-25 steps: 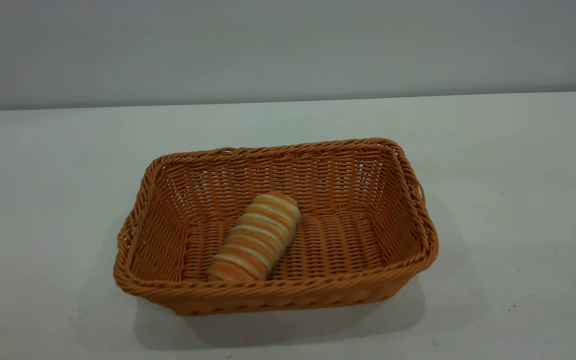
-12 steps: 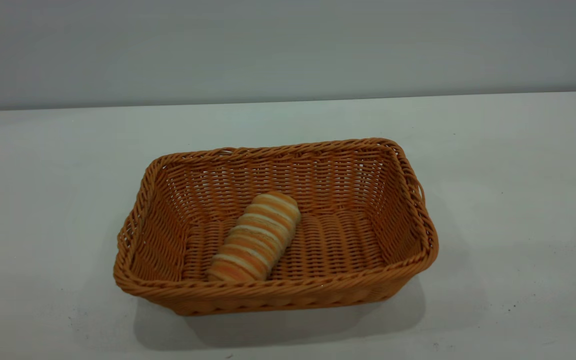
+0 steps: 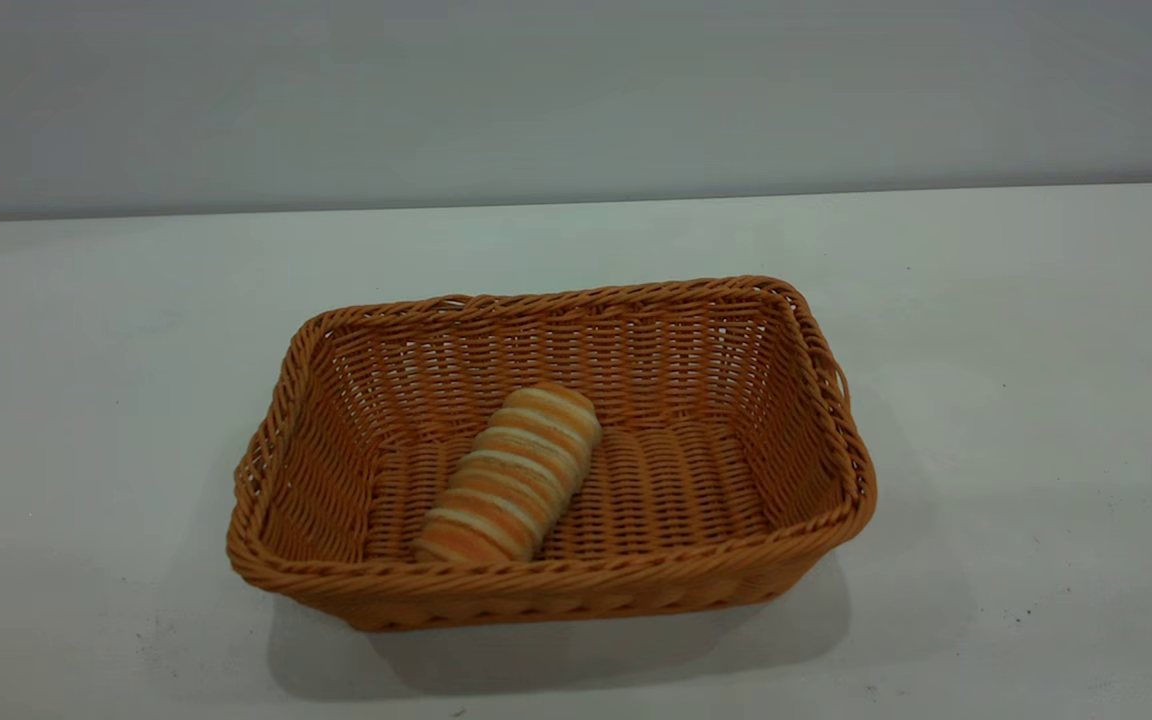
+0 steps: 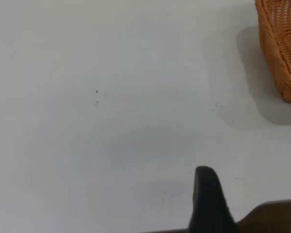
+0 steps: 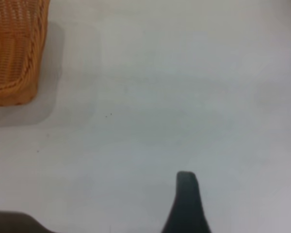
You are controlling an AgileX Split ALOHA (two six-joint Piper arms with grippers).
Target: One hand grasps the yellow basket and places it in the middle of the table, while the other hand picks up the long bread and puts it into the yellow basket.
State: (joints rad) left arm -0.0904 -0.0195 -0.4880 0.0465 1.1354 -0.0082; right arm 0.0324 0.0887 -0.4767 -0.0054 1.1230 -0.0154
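Exterior view showing one yellow basket [image 3: 816,400] sitting mid-table [image 3: 1036,350] with one long bread [image 3: 511,475] lying diagonally on its floor, near end against the front wall, bare white surface lying open on all four sides out to the table's far edge. Left wrist view showing the left gripper [image 4: 208,201] hanging over bare tabletop well apart from the basket corner, only one black finger showing, so spread or closed: cannot tell. Right wrist view showing the right gripper [image 5: 185,204] likewise hanging clear of the basket's end wall, one finger showing, finger state: cannot tell.

The exterior camera looked down obliquely at the yellow basket [image 3: 556,590]; both wrist cameras faced the table [image 4: 111,121], catching that basket's corner.
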